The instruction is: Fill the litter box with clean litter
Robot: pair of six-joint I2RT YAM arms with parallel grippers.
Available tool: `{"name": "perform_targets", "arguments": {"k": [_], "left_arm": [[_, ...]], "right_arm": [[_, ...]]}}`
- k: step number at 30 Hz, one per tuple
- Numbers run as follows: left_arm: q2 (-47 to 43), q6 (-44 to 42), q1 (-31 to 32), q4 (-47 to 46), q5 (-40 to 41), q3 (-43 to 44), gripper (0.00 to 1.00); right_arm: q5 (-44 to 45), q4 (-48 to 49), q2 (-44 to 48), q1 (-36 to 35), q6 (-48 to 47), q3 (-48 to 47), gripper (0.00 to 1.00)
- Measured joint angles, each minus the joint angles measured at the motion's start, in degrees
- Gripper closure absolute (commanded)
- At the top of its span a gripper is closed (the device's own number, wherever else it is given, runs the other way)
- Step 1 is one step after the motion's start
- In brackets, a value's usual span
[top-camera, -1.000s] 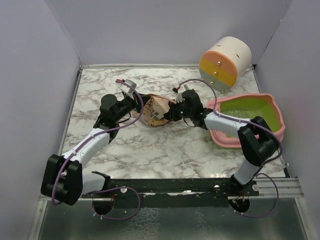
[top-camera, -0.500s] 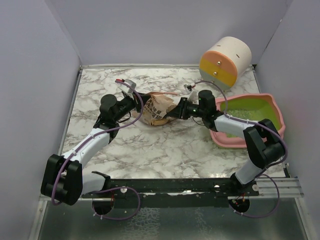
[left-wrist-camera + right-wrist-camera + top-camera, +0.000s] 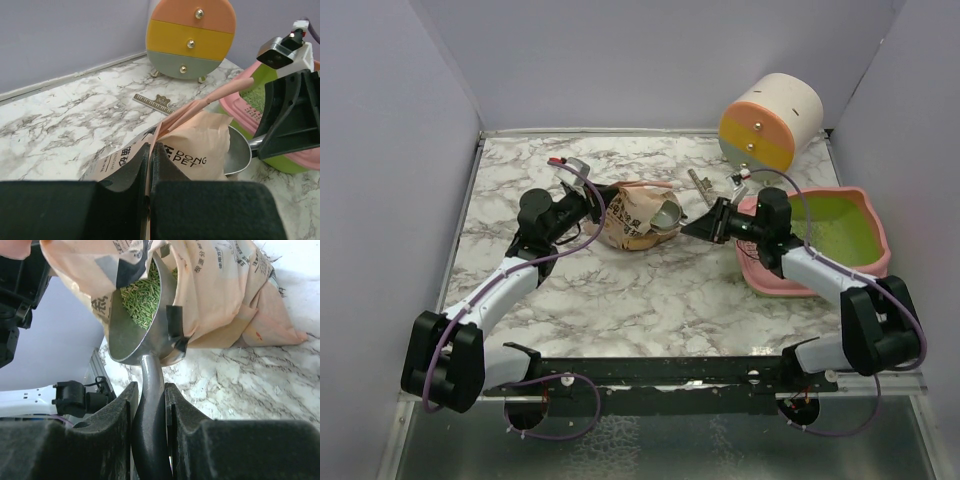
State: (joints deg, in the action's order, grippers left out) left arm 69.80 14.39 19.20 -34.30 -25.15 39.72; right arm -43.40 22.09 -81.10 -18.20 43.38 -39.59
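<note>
Loaded metal scoop (image 3: pixel 127 337) drawn back to paper bag (image 3: pixel 225 295) mouth.
Right pincer (image 3: pixel 150 390) pinched its handle, left pincer (image 3: pixel 150 152) the bag rim; litter box (image 3: pixel 782 283) next.

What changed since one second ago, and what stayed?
The right gripper, holding the scoop, drew back rightward toward the litter box, bringing the clean litter to the mouth of the bag. The left gripper kept pinching the bag; box and drum stayed put.

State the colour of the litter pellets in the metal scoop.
Green; the right wrist view shows the litter pellets best, inside the scoop.
</note>
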Motion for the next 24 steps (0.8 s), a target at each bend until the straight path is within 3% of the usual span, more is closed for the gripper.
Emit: {"name": "perform_targets", "arguments": {"k": [16,24], "left_arm": [[-0.8,1.0,-0.1,-0.1,1.2,-0.2,0.99],[-0.9,2.2,0.0,-0.1,1.2,-0.5,0.99]], "right_arm": [[-1.0,-8.7,17.6,2.9,-5.7,8.0,0.99],[-0.6,1.5,16.6,2.9,-3.9,17.1,0.99]]}}
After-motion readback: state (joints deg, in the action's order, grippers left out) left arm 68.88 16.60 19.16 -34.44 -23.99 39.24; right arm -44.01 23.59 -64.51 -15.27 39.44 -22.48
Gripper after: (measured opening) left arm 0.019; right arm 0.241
